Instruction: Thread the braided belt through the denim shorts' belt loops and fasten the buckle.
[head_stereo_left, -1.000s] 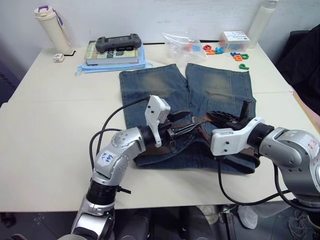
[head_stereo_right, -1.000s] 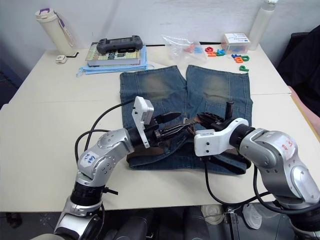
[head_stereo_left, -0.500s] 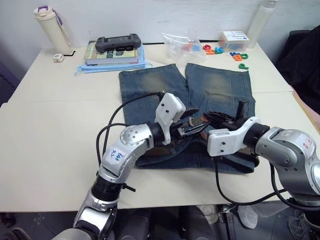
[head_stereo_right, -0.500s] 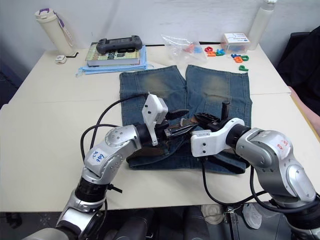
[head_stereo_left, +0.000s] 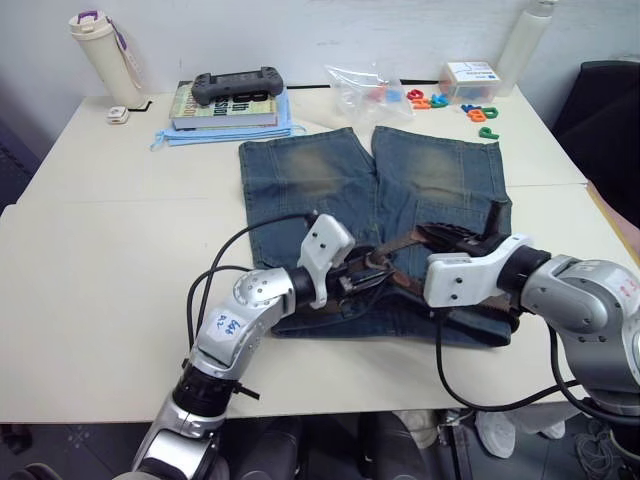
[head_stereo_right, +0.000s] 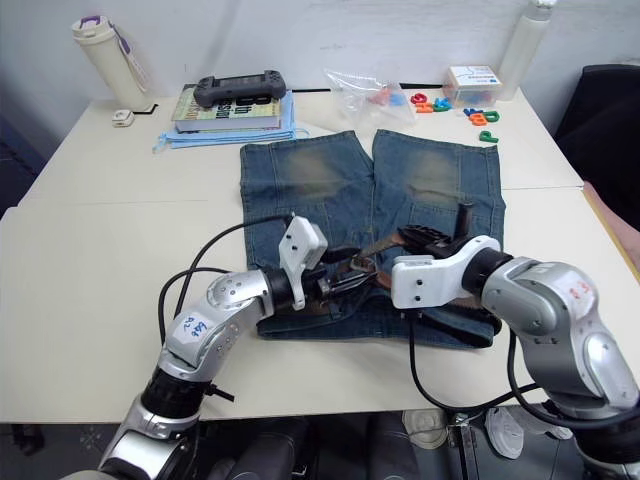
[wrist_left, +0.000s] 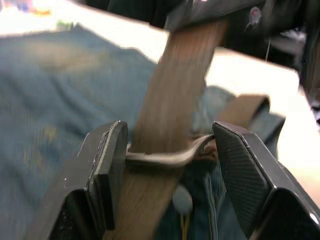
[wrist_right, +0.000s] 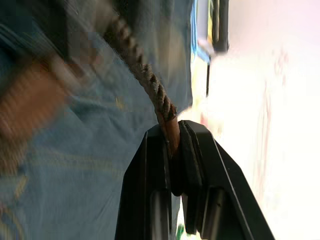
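A: Fastening looks like the step in hand. The long dark-brown braided belt (head_stereo_left: 395, 246) lies along the waistband of the blue denim shorts with faded yellowish patches (head_stereo_left: 370, 200), at the edge of the shorts nearest the robot on the pale desk (head_stereo_left: 90, 270).

B: And the small silver metal buckle (wrist_left: 167, 156)?

A: In the left wrist view it sits between the fingers of the left gripper (wrist_left: 170, 165), which stand apart on either side of it. The frame touches one pad; I cannot tell whether the other pad touches it, so I would not call it gripped.

B: The right gripper (wrist_right: 172, 137)?

A: Its fingers are clenched on the tan end of the belt, the braid rising straight out from between the pads. In the head views the strap runs taut from there toward the buckle.

B: What makes this go well?

A: I would say steadying the buckle first, then keeping the strap flat and in line with the frame, not twisted. The pull should be gentle, or the waistband bunches and the denim belt loops (head_stereo_left: 344, 296) drag sideways.

B: Anything to avoid?

A: The black cable (head_stereo_left: 245, 225) curving over the denim near the left arm; it could snag the cloth. The clutter at the far edge sits well apart.
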